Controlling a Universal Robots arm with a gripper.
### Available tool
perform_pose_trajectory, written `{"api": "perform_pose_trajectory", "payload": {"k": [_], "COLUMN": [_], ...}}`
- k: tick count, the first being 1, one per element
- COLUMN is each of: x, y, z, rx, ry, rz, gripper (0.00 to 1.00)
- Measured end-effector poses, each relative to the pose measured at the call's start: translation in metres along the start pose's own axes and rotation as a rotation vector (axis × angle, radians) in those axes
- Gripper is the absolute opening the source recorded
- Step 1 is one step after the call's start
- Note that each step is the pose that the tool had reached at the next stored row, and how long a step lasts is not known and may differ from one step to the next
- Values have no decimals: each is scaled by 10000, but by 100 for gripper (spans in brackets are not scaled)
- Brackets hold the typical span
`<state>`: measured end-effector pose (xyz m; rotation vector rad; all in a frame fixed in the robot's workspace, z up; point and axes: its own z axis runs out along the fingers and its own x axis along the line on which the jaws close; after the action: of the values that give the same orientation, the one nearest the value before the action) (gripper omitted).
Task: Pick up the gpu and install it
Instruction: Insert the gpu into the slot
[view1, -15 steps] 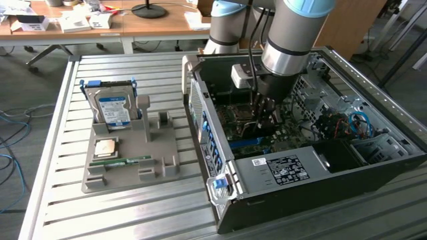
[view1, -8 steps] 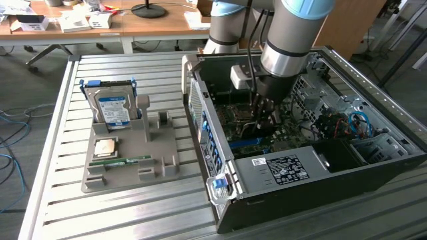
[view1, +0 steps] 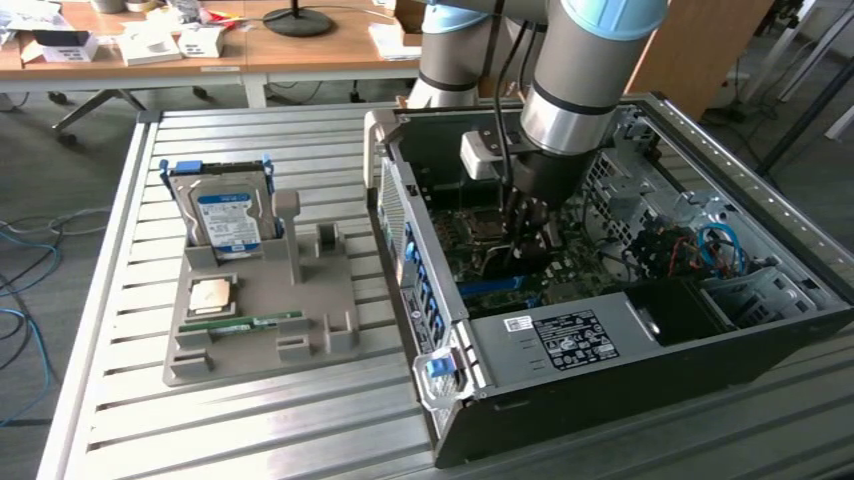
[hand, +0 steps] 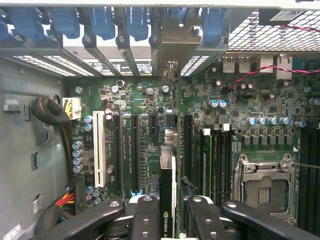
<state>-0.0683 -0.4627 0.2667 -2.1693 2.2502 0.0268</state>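
Observation:
In the wrist view the gpu (hand: 167, 192) shows edge-on as a thin dark card with a green logo. Its silvery bracket (hand: 173, 42) reaches the case's rear slot openings. My gripper (hand: 167, 212) is shut on it, one black finger (hand: 146, 212) on each side. The card stands upright over the green motherboard (hand: 150, 100), in line with the gap between two long black slots (hand: 134, 150); I cannot tell whether it is seated. In the exterior view the gripper (view1: 527, 228) reaches down into the open computer case (view1: 441, 300), and the card beneath it is mostly hidden.
A grey fixture (view1: 260, 310) on the slatted table holds a hard drive (view1: 227, 215), a processor (view1: 211, 295) and a green memory stick (view1: 240, 323). Inside the case are a white slot (hand: 99, 155), a processor socket (hand: 262, 187), sleeved cables (hand: 50, 112) and the power supply (view1: 567, 340).

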Motion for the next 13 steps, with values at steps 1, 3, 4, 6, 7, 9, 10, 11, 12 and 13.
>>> {"api": "perform_pose_trajectory", "payload": {"k": [1,3,4,6,7,9,10,11,12,13], "x": [0,-1,-2,-1,-1,-1,-1,-1,-1,-1], "y": [0,0,0,0,0,0,0,0,0,0], "z": [0,4,3,-1,-4,-4,-4,-4,-4,-4], "rx": [0,1,1,0,0,0,0,0,0,-1], "ry": [0,-2,-3,-1,-1,-2,-3,-2,-1,0], "rz": [0,2,2,1,1,1,1,1,1,1], "gripper": [26,26,26,26,26,26,26,26,26,26]}}
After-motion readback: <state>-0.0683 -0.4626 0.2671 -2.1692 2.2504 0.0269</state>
